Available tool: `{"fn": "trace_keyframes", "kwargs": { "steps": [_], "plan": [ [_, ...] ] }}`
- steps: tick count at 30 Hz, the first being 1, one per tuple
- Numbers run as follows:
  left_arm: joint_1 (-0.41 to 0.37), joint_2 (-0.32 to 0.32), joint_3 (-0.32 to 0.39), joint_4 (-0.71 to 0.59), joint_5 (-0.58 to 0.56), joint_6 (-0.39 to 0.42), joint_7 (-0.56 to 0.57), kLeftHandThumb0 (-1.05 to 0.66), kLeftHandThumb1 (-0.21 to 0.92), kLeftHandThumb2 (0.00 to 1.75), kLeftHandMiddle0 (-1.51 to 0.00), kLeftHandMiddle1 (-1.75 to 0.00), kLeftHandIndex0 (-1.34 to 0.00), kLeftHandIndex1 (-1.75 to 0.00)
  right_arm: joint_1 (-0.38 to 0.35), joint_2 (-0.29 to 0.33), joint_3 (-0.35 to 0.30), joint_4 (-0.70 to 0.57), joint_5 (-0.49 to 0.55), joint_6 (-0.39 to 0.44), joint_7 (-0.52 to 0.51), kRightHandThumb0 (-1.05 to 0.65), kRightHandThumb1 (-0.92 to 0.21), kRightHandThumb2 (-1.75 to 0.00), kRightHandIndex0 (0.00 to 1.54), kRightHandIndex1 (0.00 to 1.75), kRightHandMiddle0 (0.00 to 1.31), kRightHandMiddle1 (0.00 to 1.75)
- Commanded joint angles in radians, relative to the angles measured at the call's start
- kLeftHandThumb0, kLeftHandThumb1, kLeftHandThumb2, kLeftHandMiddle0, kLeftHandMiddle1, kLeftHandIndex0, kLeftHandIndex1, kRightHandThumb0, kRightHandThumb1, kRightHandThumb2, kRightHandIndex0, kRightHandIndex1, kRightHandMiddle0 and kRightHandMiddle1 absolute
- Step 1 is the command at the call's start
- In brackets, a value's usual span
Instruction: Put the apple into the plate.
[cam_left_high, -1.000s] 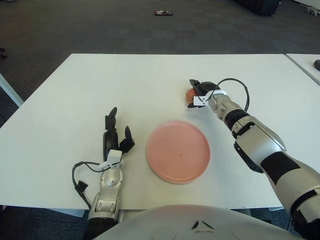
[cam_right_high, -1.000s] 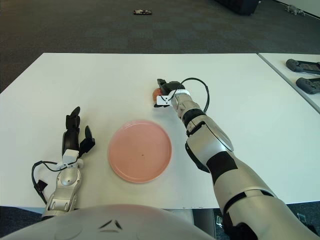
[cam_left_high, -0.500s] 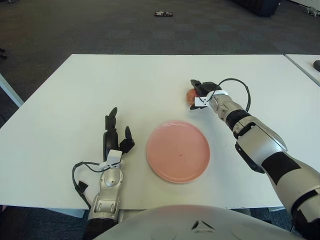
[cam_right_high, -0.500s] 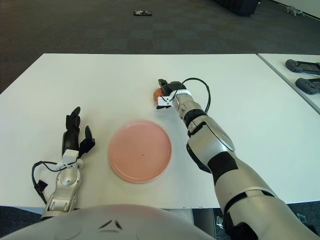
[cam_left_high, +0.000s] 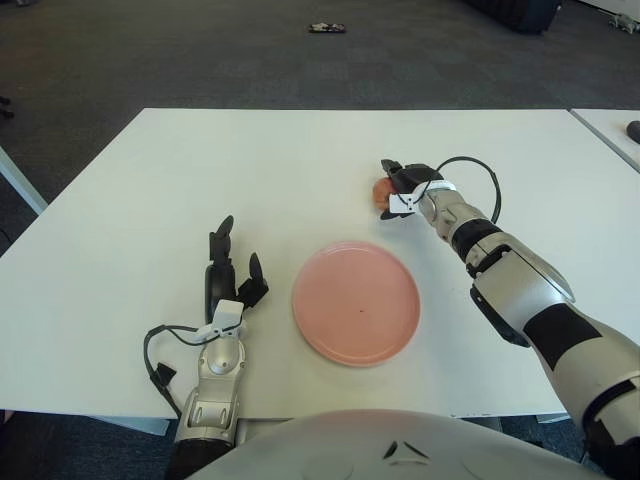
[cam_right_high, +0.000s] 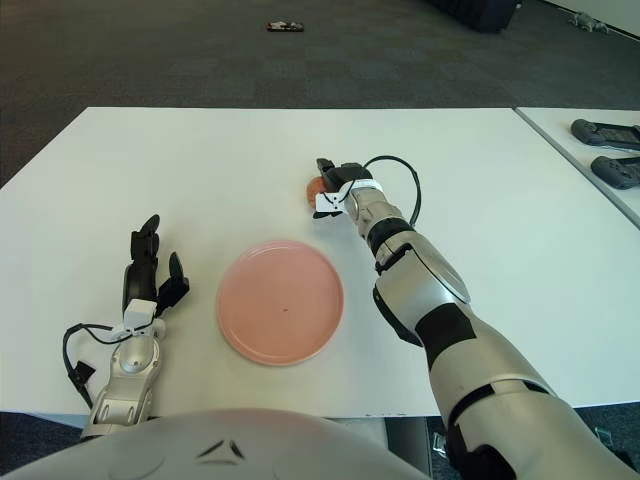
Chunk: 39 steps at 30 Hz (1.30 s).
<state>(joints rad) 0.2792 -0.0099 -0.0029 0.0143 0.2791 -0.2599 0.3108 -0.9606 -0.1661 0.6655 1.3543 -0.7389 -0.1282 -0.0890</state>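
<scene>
A small reddish apple (cam_left_high: 380, 189) sits on the white table (cam_left_high: 200, 170), beyond the pink plate (cam_left_high: 356, 301) and a little to its right. My right hand (cam_left_high: 398, 183) is at the apple, its dark fingers still open around the fruit's right side, so only the left part of the apple shows. The plate lies flat near the table's front edge with nothing on it. My left hand (cam_left_high: 228, 270) shows to the left of the plate, fingers spread and pointing up, holding nothing.
A second white table (cam_right_high: 600, 150) stands to the right with two dark controllers (cam_right_high: 610, 150) on it. A small dark object (cam_left_high: 327, 26) lies on the carpet beyond the table's far edge.
</scene>
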Motion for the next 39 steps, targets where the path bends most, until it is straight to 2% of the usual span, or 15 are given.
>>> {"fn": "trace_keyframes", "kwargs": {
  "steps": [1, 2, 3, 5, 7, 8, 12, 13, 15, 18, 28, 31, 39],
  "plan": [
    [-0.003, 0.0, -0.003, -0.006, 0.002, -0.002, -0.001, -0.84, 0.92, 0.93, -0.23, -0.1, 0.0, -0.62, 0.101, 0.007, 0.023, 0.037, -0.03, -0.009, 0.032, -1.0, -0.92, -0.12, 0.14, 0.12, 0.0, 0.45],
    [-0.003, -0.001, -0.003, -0.006, 0.003, -0.002, 0.0, -0.84, 0.92, 0.93, -0.23, -0.1, 0.0, -0.62, 0.101, 0.006, 0.023, 0.037, -0.03, -0.012, 0.029, -0.99, -0.92, -0.12, 0.13, 0.25, 0.0, 0.6],
    [-0.003, -0.001, -0.003, -0.006, 0.004, -0.002, 0.001, -0.84, 0.92, 0.93, -0.23, -0.1, 0.0, -0.62, 0.101, 0.005, 0.021, 0.037, -0.028, -0.016, 0.023, -0.99, -0.92, -0.12, 0.12, 0.31, 0.0, 0.65],
    [-0.002, -0.003, -0.003, -0.005, 0.007, -0.003, 0.005, -0.84, 0.92, 0.92, -0.23, -0.1, 0.0, -0.62, 0.102, 0.002, 0.017, 0.036, -0.025, -0.022, 0.011, -0.89, -0.89, -0.11, 0.19, 0.73, 0.0, 1.23],
    [-0.002, -0.005, -0.004, -0.004, 0.008, -0.005, 0.008, -0.84, 0.92, 0.92, -0.23, -0.1, 0.0, -0.62, 0.103, 0.001, 0.012, 0.036, -0.021, -0.024, 0.0, -0.82, -0.84, -0.16, 0.22, 0.94, 0.02, 1.47],
    [-0.002, -0.006, -0.004, -0.002, 0.008, -0.009, 0.009, -0.84, 0.92, 0.92, -0.24, -0.1, 0.0, -0.62, 0.104, 0.002, 0.006, 0.035, -0.016, -0.025, -0.012, -0.79, -0.77, -0.28, 0.24, 1.03, 0.03, 1.57],
    [0.0, -0.009, -0.005, -0.002, 0.007, -0.015, 0.011, -0.84, 0.92, 0.92, -0.23, -0.1, 0.0, -0.62, 0.117, 0.002, -0.02, 0.035, 0.0, -0.027, -0.063, -0.65, -0.55, -0.63, 0.33, 1.39, 0.24, 1.71],
    [0.0, -0.009, -0.005, -0.001, 0.006, -0.016, 0.01, -0.83, 0.92, 0.92, -0.23, -0.1, 0.0, -0.62, 0.121, 0.003, -0.026, 0.035, 0.004, -0.027, -0.076, -0.58, -0.49, -0.83, 0.41, 1.51, 0.36, 1.71],
    [0.001, -0.012, -0.006, -0.004, 0.006, -0.014, 0.01, -0.83, 0.92, 0.91, -0.23, -0.1, 0.0, -0.62, 0.132, 0.003, -0.04, 0.035, 0.013, -0.031, -0.101, -0.53, -0.43, -1.03, 0.51, 1.63, 0.46, 1.73],
    [0.002, -0.014, -0.006, -0.004, 0.007, -0.013, 0.01, -0.83, 0.92, 0.91, -0.23, -0.1, 0.0, -0.62, 0.143, 0.0, -0.052, 0.036, 0.017, -0.037, -0.128, -0.48, -0.39, -1.17, 0.64, 1.71, 0.53, 1.74],
    [-0.006, -0.015, -0.005, 0.015, 0.007, -0.034, 0.02, -0.84, 0.92, 0.89, -0.24, -0.11, 0.0, -0.62, 0.167, 0.002, -0.119, 0.035, 0.054, -0.062, -0.191, -0.47, -0.31, -1.32, 1.02, 1.75, 0.61, 1.75],
    [-0.008, -0.017, -0.006, 0.018, 0.008, -0.037, 0.022, -0.84, 0.92, 0.89, -0.24, -0.11, 0.0, -0.63, 0.171, 0.002, -0.136, 0.034, 0.066, -0.074, -0.191, -0.48, -0.29, -1.34, 1.1, 1.75, 0.63, 1.75],
    [-0.011, -0.02, -0.007, 0.015, 0.013, -0.024, 0.021, -0.84, 0.92, 0.9, -0.23, -0.1, 0.0, -0.62, 0.174, -0.001, -0.154, 0.033, 0.068, -0.097, -0.19, -0.49, -0.24, -1.4, 1.19, 1.75, 0.66, 1.75]
  ]
}}
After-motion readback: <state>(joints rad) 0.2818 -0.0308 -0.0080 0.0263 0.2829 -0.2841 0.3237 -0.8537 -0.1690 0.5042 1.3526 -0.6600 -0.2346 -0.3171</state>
